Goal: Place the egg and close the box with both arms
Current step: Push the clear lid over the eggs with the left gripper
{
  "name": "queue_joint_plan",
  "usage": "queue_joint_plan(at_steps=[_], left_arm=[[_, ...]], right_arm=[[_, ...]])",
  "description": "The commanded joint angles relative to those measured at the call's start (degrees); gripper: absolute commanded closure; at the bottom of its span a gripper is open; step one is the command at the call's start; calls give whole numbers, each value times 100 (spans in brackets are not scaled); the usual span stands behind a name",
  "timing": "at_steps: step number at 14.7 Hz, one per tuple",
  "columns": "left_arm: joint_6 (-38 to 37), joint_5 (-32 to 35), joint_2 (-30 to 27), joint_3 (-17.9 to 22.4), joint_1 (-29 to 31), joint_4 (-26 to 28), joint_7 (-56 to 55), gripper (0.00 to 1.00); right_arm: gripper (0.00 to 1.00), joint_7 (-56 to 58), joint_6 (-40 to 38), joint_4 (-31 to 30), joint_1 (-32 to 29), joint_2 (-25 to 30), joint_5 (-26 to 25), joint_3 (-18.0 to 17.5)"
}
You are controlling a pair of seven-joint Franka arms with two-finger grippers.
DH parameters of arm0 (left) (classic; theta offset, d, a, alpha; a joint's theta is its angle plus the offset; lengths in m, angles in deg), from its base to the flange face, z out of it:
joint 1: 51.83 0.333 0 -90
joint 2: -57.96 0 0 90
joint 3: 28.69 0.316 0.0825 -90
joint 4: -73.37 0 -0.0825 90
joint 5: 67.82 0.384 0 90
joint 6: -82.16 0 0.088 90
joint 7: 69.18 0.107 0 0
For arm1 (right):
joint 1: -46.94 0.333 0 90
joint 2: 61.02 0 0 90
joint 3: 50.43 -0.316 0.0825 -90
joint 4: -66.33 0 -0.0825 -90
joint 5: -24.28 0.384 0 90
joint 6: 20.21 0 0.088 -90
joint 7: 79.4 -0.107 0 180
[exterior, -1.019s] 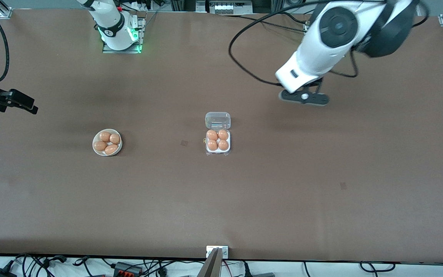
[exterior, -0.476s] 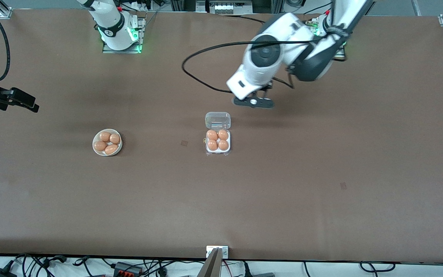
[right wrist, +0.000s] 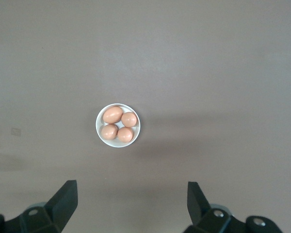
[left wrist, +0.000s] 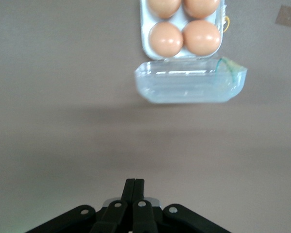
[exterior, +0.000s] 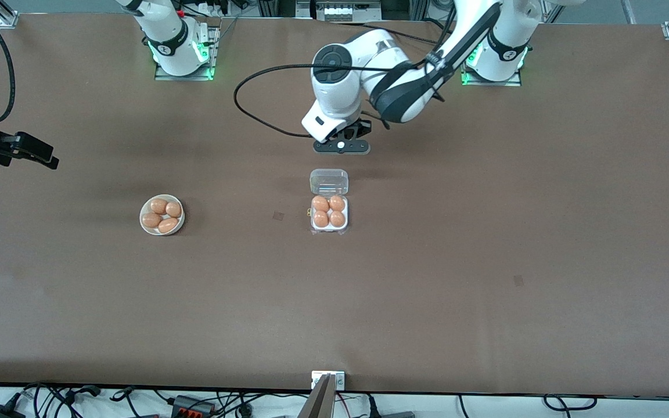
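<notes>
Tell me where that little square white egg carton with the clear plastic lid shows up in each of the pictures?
Front view: the small square white egg carton with its clear hinged lid sits mid-table, lid open, four orange-tan eggs inside.
Left wrist view: the carton is at the top edge, partly cut off.
Right wrist view: not in it; only the round white bowl of eggs shows.
Shared landmark: the open clear lid.
</notes>
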Motion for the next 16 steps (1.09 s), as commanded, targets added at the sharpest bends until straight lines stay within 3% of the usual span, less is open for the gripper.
queue_joint_plan(at_steps=[1, 7, 9, 11, 16], left_arm=[[398, 451, 265, 3, -169, -49, -449, 99], [1750, 1997, 872, 91, -187, -119, -1600, 99], [2303, 2375, 952, 405, -187, -145, -1804, 99], [2394, 2526, 899, 583, -74, -268, -1682, 99], [2219, 2517, 820, 557, 173, -374, -1181, 99]], right_arm=[[0, 94, -63, -145, -17, 156, -103, -7], [0, 94, -55, -145, -8, 217, -111, -24], [0, 146, -54, -145, -8, 226, -120, -24], [0, 383, -81, -145, -8, 226, -103, -15], [0, 288, -37, -145, -25, 226, -50, 2]])
